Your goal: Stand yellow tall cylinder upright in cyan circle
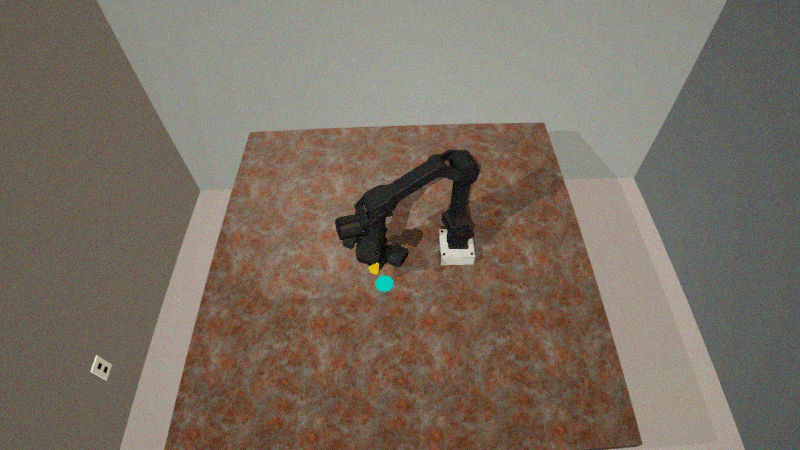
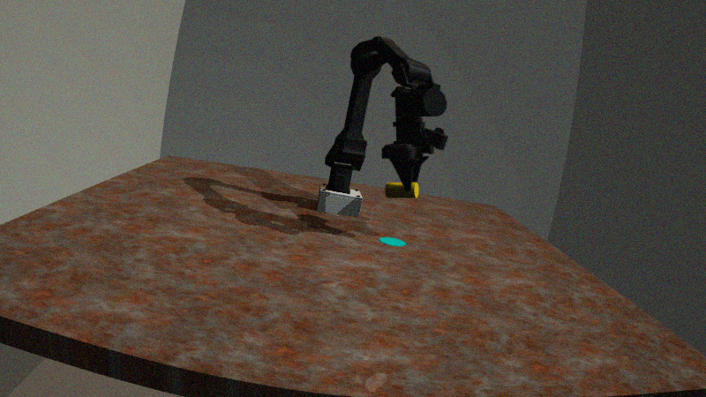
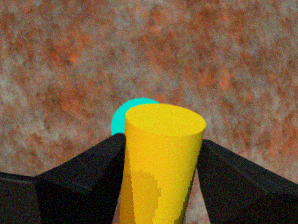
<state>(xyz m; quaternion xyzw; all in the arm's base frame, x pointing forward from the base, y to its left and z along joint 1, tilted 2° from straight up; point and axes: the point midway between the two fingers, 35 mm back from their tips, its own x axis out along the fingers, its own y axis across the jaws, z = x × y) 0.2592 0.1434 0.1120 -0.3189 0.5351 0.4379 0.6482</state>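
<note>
A broad rust-mottled table [image 1: 503, 347] fills most of the room, and the black arm [image 2: 363, 98] rises from its white base block [image 2: 339, 201] near the middle, arches over and points its wrist straight down.

The gripper [image 2: 408, 186] hangs above the table top, its two dark fingers clamped on the sides of the yellow tall cylinder [image 2: 401, 189]. From the side the cylinder lies level in the jaws, its long axis horizontal, and it appears to be lifted clear of the surface rather than resting on it. In the wrist view it juts forward between the fingers, its flat end face towards the cyan circle [image 3: 127, 112].

The cyan circle [image 1: 383, 283] is a small flat disc on the table. From above, the yellow tip [image 1: 373, 268] shows just short of it, close beside but not over it.

By my reckoning the task is roughly at its midpoint. The pick-up is done and the carry looks nearly finished. What is left is the harder part: bringing the cylinder fully over the circle, turning the wrist so the cylinder stands on end, lowering it until its base sits inside the disc, then opening the fingers and backing away without tipping it.
</note>
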